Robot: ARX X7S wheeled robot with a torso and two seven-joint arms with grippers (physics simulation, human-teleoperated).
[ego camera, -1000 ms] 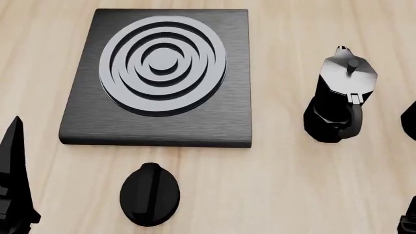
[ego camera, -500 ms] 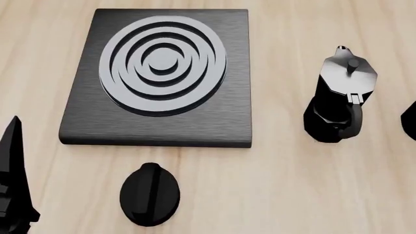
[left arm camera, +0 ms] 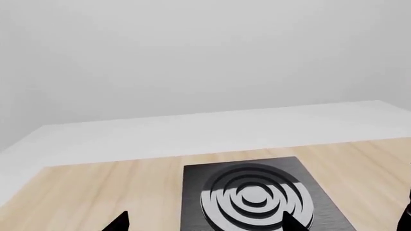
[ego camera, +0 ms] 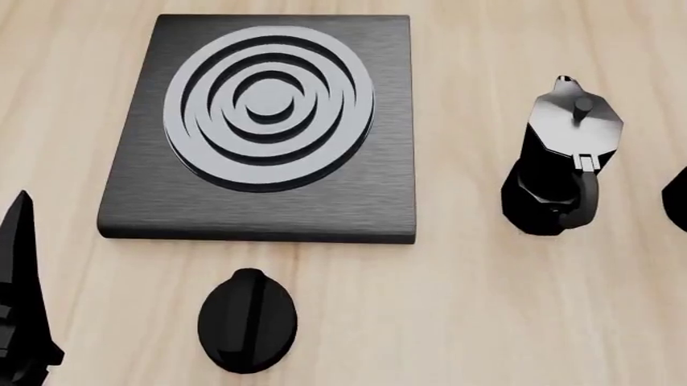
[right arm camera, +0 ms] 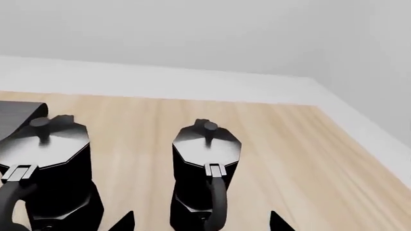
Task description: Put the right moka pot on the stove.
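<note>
The right pot stands upright on the wooden surface, handle toward the right gripper, whose fingertips sit spread, released, one on each side of it. Only the right wrist view shows this pot whole; the head view catches just a dark sliver at its edge. The left pot stands beside it, apart from the stove. The left gripper hangs released over the surface near the stove; a black knob lies just in front of the stove.

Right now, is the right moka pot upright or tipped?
Upright: the right moka pot stands on its base on the table, lid shut, knob on top.
</note>
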